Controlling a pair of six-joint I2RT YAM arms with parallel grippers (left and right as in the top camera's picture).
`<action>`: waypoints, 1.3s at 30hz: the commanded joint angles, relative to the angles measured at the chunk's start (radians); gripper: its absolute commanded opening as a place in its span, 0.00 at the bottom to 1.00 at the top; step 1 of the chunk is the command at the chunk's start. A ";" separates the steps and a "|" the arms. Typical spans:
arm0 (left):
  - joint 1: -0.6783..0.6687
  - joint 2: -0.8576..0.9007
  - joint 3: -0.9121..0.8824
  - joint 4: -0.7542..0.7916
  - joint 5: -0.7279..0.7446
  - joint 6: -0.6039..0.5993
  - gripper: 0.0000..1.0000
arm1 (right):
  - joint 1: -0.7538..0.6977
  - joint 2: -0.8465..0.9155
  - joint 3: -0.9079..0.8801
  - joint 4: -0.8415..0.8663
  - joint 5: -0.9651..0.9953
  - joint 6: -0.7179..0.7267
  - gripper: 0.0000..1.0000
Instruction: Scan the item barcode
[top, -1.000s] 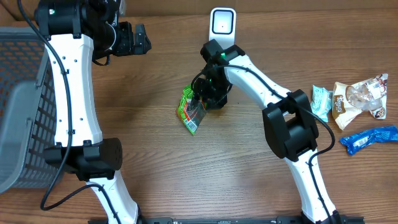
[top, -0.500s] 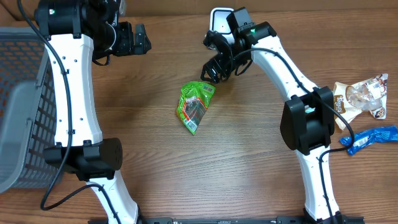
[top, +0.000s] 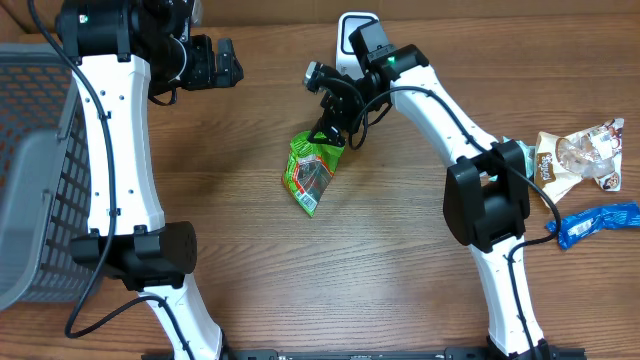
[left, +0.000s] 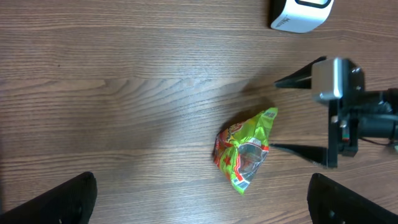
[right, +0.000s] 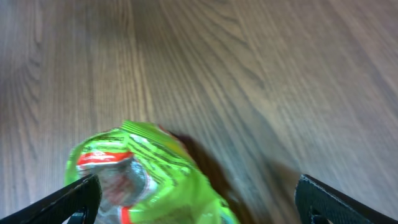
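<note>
Green snack packet (top: 312, 172), label print unreadable

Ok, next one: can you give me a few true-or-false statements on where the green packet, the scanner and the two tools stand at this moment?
1. The green packet lies on the table. True.
2. The right tool is shut on the packet. False: its jaws stand wide open at the end of the packet nearest the scanner, and it grips nothing.
3. The scanner stands at the table's far edge, beyond the packet. True.
4. The left tool holds the scanner. False: it is open and empty, well to the left of the scanner.
5. The packet is inside the basket. False: the basket sits at the left edge, and the packet lies out on the wood.
</note>
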 joint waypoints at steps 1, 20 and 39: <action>-0.007 -0.005 -0.002 0.002 -0.002 -0.014 1.00 | 0.019 0.044 -0.005 -0.004 -0.026 -0.020 1.00; -0.007 -0.005 -0.002 0.002 -0.002 -0.014 1.00 | 0.018 0.070 -0.002 -0.178 0.018 0.401 0.43; -0.007 -0.005 -0.002 0.002 -0.002 -0.014 1.00 | 0.094 0.079 -0.008 -0.393 0.152 0.690 0.89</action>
